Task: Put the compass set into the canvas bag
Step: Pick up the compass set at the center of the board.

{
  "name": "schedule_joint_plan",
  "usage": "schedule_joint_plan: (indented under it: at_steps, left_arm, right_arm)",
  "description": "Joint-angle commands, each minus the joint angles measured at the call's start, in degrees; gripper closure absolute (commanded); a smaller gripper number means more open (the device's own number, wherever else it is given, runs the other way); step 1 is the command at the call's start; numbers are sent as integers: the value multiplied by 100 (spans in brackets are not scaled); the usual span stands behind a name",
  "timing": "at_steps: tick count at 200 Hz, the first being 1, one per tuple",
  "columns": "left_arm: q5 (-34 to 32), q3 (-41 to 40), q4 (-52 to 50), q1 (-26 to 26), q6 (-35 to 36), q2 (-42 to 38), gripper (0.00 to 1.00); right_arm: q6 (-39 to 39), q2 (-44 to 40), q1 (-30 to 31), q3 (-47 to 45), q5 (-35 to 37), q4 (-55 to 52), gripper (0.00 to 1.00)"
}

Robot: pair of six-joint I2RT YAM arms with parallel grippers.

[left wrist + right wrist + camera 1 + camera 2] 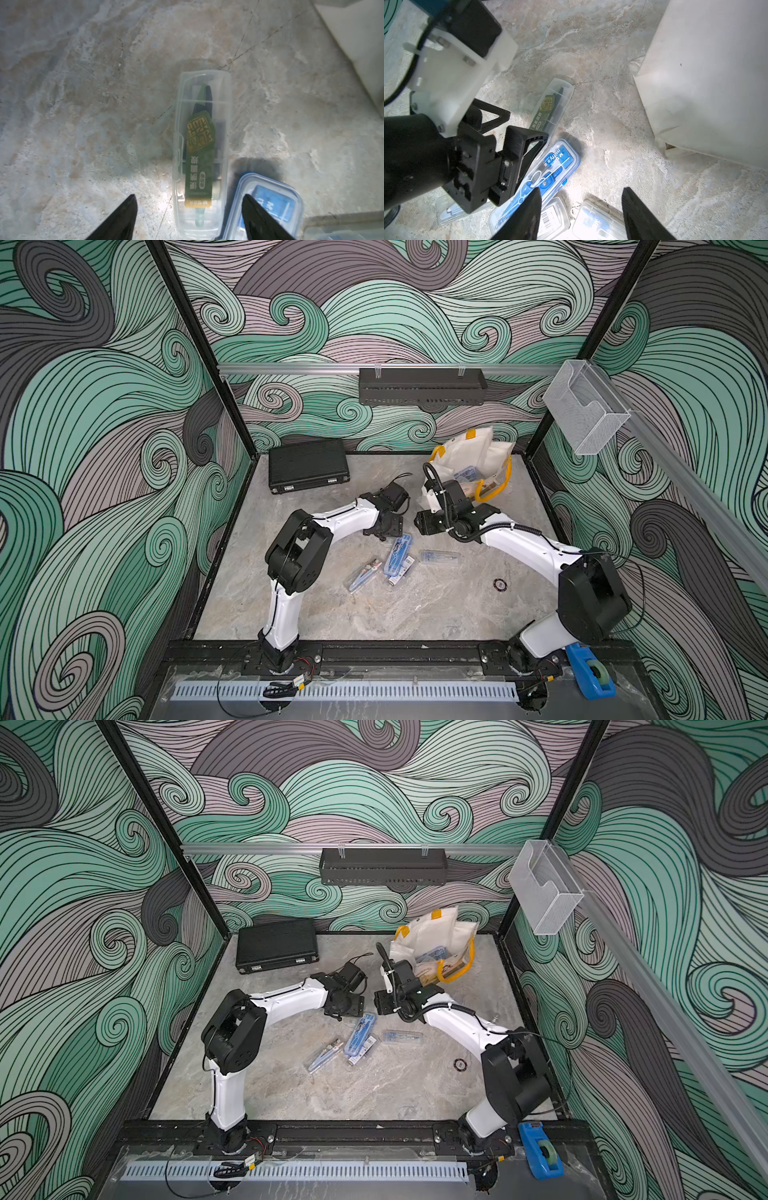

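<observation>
We can't see green-label case (202, 149) in top views, hid under left gripper (384, 531); blue case (268, 205) cut off in L wrist view.

Walls (415, 302) on three sides: wave-swirl print in teal, mauve and dark grey. Black posts (201, 344) at the back corners. Tabletop (415, 614): grey marble look, thin dark hairlines visible in the wrist views. Aluminium rail (291, 369) across the back wall, black slotted tray (422, 385) hung on it. Second rail (685, 477) down the right wall, white wire-mesh bin (586, 410) at its far end. White slotted cable duct (374, 691) along the front edge. Light even and diffuse.
</observation>
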Motion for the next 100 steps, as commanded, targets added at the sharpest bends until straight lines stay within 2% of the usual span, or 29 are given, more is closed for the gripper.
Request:
schedule_joint_plan:
  at_steps: [1,100]
  left_arm:
    - [-249,273,-419,-24,-84,166,22]
    - [-136,574,-434,-77,-67,603,25]
  right_arm:
    - [184,70,-40,26,130,61,38]
    - [230,231,-67,121,84,23,38]
